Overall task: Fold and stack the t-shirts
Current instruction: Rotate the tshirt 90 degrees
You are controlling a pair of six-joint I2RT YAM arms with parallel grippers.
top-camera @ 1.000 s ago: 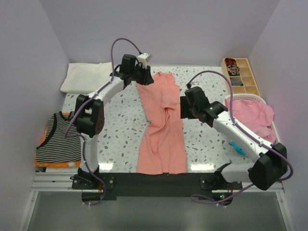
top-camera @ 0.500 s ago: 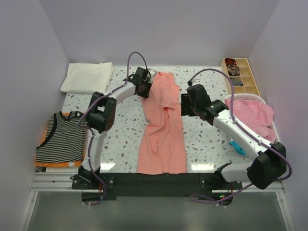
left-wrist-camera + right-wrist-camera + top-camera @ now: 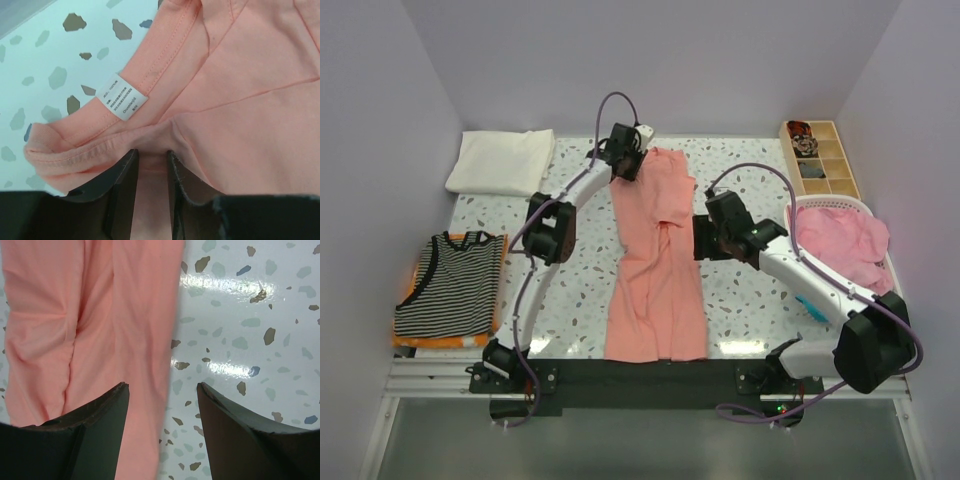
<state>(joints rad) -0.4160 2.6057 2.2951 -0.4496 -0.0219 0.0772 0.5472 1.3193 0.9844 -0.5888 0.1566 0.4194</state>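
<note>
Now, left claw (image 3: pixel 151 157) slightly open over salmon t-shirt (image 3: pixel 250 100) collar, right claw (image 3: pixel 162 386) apart over its edge

1. The only printed thing in view is a small white label (image 3: pixel 122 96). It is sewn into the neck seam of the salmon-pink t-shirt (image 3: pixel 240 110) and shows in the left wrist view.
2. The label carries several short lines of tiny dark print. The characters are too small and blurred to read, so no word, brand, number or size can be made out.
3. The label lies tilted along the curved collar, at the far end of the shirt, which is spread down the middle of the desk (image 3: pixel 590 290).
4. In the top view the label is too small to be picked out.
</note>
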